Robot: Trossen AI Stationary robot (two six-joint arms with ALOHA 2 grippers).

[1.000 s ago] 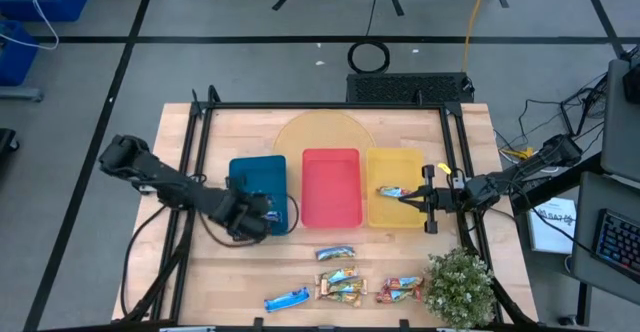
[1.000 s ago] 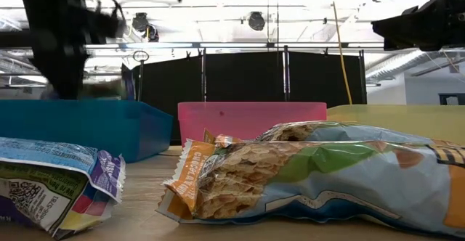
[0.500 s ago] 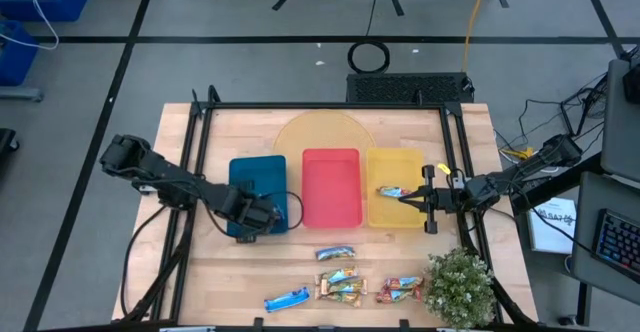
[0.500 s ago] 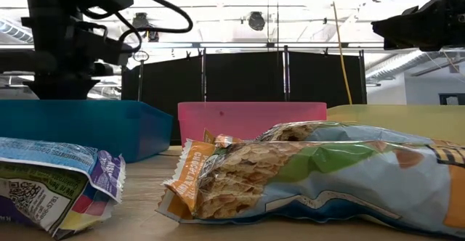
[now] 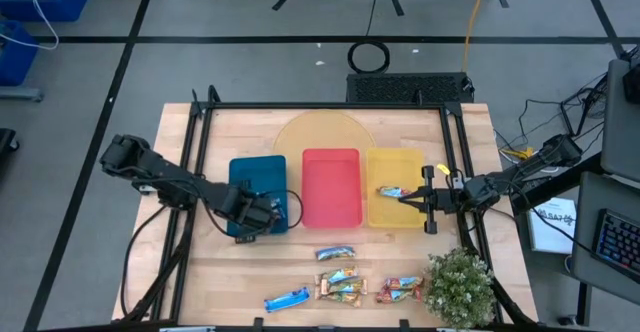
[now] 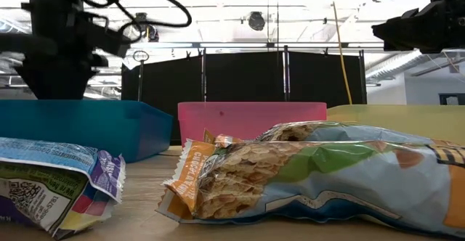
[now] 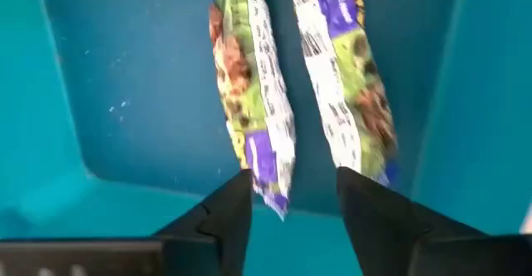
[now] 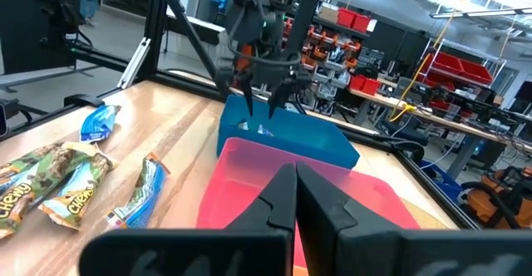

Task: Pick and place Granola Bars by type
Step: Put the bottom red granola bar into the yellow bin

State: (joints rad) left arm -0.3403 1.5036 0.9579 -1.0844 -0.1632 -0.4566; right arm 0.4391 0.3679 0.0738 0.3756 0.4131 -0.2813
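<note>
1. I see two green, purple and white bars (image 7: 253,118) lying side by side on the floor of the blue tray (image 5: 257,175), just past the tips of my left pincer (image 7: 289,205) in the left wrist view.
2. My left pincer (image 5: 262,212) hangs over the near part of the blue tray with its fingers spread apart and nothing between them; the bars lie free below it.
3. Against the high view a second ago, the left pincer has barely moved and is still over the tray's near right part, and half a second ago it was already close to where it is now.
4. A bright blue bar (image 5: 287,298) lies on the wooden surface (image 5: 220,272) near its front edge, apart from the rest.
5. To its right lie the tan-and-light-blue bars (image 5: 338,273) in a loose cluster, with the red-orange bars (image 5: 402,288) just beside a potted plant (image 5: 461,286).
6. One more bar (image 5: 389,192) sits in the yellow tray (image 5: 395,212), near its middle; the red tray (image 5: 331,186) stands between the yellow and blue ones.
7. My right pincer (image 5: 430,201) waits at the yellow tray's right edge, fingers closed together in the right wrist view, unchanged from both earlier looks.
8. The bars on the surface lie as they did a second ago.
</note>
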